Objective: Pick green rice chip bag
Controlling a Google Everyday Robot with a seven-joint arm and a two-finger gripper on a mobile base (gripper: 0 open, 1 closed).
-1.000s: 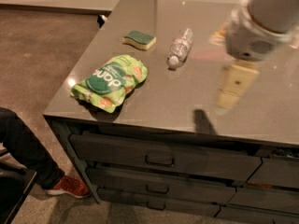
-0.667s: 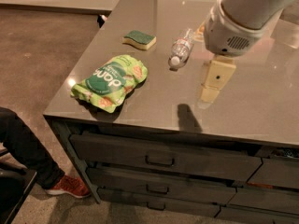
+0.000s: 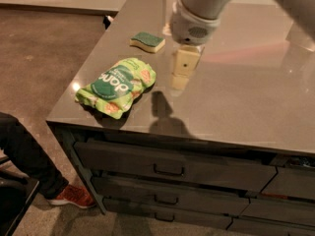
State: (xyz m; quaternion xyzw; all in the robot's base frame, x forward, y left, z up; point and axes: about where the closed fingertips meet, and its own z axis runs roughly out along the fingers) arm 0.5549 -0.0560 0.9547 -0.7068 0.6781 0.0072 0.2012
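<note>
1. Grey, smooth-topped desk (image 3: 246, 97) fills most of the view. Glossy surface with light glare at the far right. It carries the bag and the sponge.
2. Brown-grey carpeted floor (image 3: 44, 58) lies to the left of the desk and below it.
3. Thick grey-and-white robot arm (image 3: 197, 14) comes in from the top right and reaches down over the middle of the desk.
4. Dark grey drawers (image 3: 167, 168) with thin black handles are stacked in the desk's front face, all closed.
5. A person's leg in dark trousers (image 3: 24, 151) shows at the lower left, beside the desk's front corner.
6. Crinkly light-green rice chip bag (image 3: 117, 86), with a dark green round logo, white lettering and orange chip pictures, lies flat on the desk's left part near the front-left corner. It is angled, lower end toward the corner, and nothing touches it.
7. Cream-coloured hand (image 3: 180, 80) at the arm's end points downward over the desk. It sits just right of the bag's upper end, apart from it, and holds nothing visible. It is released. Its dark shadow (image 3: 165, 114) falls on the desk toward the front edge.
8. Small yellow sponge with a green top (image 3: 147, 41) lies flat behind the bag, near the arm and apart from both.
9. Red shoe (image 3: 74, 196) on the person's foot rests on the floor by the lowest drawer.
</note>
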